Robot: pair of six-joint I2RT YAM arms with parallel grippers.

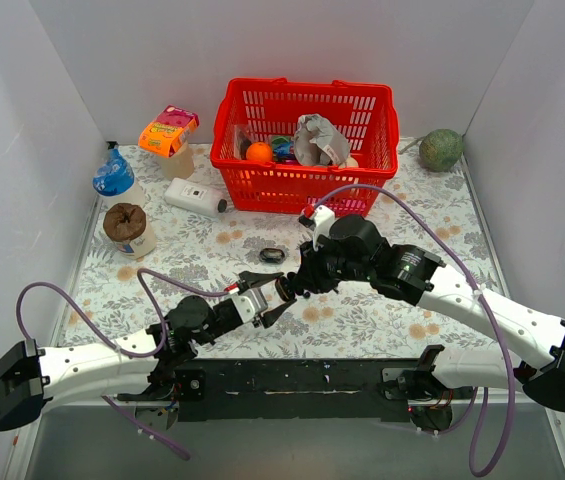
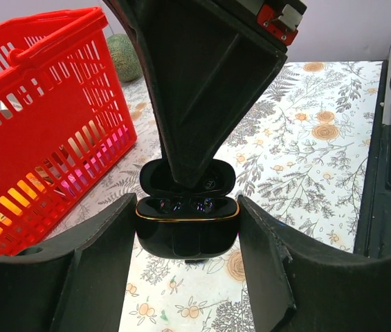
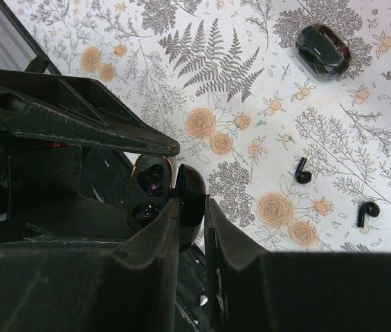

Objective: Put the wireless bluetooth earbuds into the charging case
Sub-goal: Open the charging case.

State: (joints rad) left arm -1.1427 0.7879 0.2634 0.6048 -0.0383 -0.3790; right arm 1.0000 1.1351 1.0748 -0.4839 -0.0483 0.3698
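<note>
My left gripper [image 1: 280, 296] is shut on the body of the charging case [image 2: 187, 235], a glossy black oval case with a gold rim, held above the table. Its lid [image 2: 217, 181] stands open. Both sockets look empty in the right wrist view [image 3: 147, 194]. My right gripper [image 3: 192, 200] comes from above and is shut on the open lid [image 3: 189, 185]; in the top view it [image 1: 304, 278] meets the left gripper. Two small black earbuds [image 3: 303, 171] [image 3: 368, 211] lie loose on the floral cloth, apart from both grippers.
A second black oval, ring-like piece [image 1: 272, 254] lies on the cloth just beyond the grippers, also in the right wrist view [image 3: 323, 48]. A red basket [image 1: 362, 120] stands behind. A white box [image 1: 194, 198], bottle [image 1: 117, 180] and cup [image 1: 127, 228] stand at left, a green ball [image 1: 442, 150] at back right.
</note>
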